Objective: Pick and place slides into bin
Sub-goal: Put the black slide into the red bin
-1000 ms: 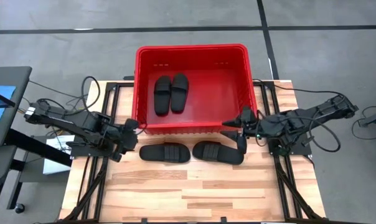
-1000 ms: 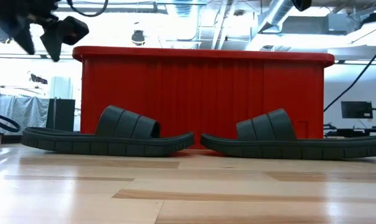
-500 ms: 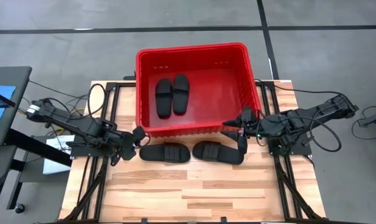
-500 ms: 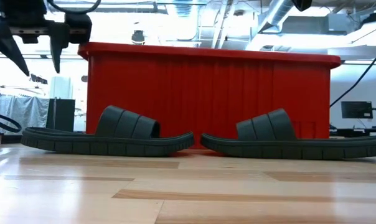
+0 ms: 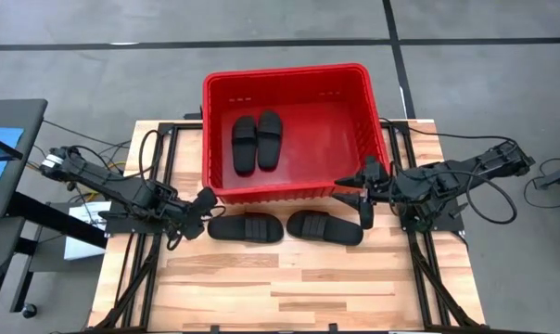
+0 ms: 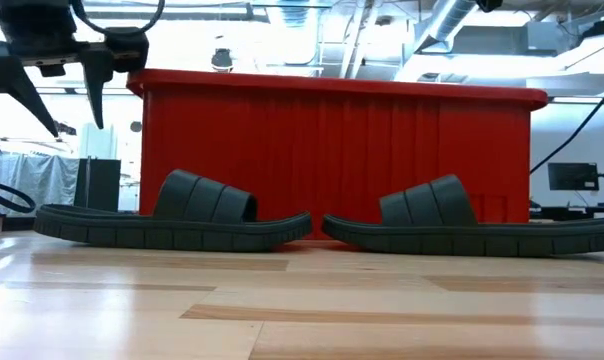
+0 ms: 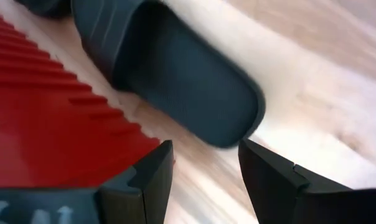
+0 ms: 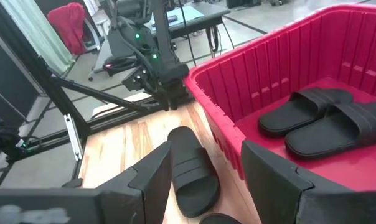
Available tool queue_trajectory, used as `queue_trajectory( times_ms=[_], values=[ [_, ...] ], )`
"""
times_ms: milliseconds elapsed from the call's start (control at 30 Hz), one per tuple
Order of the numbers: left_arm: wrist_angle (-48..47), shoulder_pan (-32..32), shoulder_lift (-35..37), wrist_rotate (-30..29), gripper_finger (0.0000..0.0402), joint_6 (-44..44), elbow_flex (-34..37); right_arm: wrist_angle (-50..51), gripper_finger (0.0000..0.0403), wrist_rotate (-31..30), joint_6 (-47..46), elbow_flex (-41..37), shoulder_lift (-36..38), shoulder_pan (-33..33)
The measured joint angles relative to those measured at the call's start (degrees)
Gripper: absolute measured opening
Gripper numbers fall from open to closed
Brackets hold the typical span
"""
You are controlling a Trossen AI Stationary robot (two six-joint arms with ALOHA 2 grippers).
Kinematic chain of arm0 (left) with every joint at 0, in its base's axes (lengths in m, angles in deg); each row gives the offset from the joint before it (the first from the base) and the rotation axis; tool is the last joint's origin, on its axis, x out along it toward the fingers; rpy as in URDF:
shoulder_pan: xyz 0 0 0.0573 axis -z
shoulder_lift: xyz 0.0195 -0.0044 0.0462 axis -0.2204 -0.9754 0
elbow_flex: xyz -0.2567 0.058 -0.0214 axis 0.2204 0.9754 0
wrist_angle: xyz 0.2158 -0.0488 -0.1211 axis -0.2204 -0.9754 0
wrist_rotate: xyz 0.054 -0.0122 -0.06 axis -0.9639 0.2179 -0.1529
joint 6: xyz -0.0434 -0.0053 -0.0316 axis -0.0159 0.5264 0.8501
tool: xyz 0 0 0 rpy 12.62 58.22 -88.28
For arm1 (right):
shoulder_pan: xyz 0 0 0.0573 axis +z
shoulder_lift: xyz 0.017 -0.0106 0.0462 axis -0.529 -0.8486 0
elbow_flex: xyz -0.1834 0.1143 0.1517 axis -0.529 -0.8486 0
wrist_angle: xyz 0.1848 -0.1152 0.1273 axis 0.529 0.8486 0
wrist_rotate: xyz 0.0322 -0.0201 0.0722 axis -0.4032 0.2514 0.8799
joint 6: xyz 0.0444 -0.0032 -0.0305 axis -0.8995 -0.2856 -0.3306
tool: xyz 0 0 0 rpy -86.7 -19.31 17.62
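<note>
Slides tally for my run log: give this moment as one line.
slides in bin: two | slides on table: two | left gripper: open, by left slide | right gripper: open, empty

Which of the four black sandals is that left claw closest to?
The left gripper is closest to the left-hand slide on the table, at its near end. The slide beside it lies nearer the right gripper, and two slides lie inside the bin.

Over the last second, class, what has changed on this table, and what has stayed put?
The left gripper, open and empty, has swung away from the bin corner toward the near left slide and dropped lower. The right gripper, open, shifted only slightly near the right slide. The bin slid slightly. Both table slides and the pair in the bin kept their places; nothing was grasped.
</note>
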Motion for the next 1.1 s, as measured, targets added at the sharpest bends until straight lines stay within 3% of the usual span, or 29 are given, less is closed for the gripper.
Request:
queue_trajectory(
  times_ms=[400,700,1100],
  values=[
    [-5.4,5.6,0.3,-14.7,0.0174,0.0,-3.4,0.0,0.0182,0.0,-0.2,0.0,0.0,0.0],
    [-3.0,12.4,-0.6,-7.0,0.0174,0.7,-5.1,-0.1,0.0182,0.2,-1.2,0.0,-0.1,0.0],
    [-4.5,15.3,-8.7,-5.8,0.0174,-1.4,-4.9,-0.1,0.0182,0.5,-0.9,0.0,-0.1,0.0]
  ],
)
